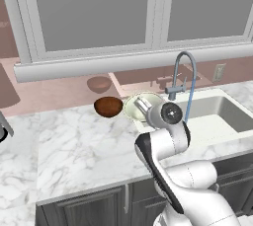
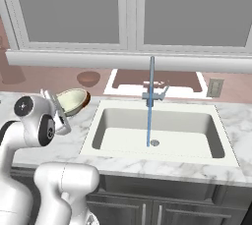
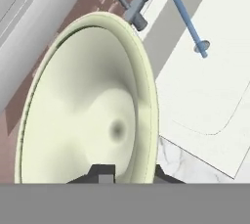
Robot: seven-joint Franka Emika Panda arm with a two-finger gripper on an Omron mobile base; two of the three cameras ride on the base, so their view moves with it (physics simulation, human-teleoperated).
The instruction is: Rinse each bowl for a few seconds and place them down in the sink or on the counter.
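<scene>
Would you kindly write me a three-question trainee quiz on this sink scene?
1. True or false: water runs from the grey gooseneck faucet.
2. Which small round bowl does the gripper hold: (a) glossy reddish-brown bowl, (b) pale cream bowl?
3. Fill in: the reddish-brown bowl rests on the white marble ____.

Key: 1 true, a blue stream falls into the white rectangular sink; 2 b, tilted and gripped at its rim; 3 counter.
</scene>
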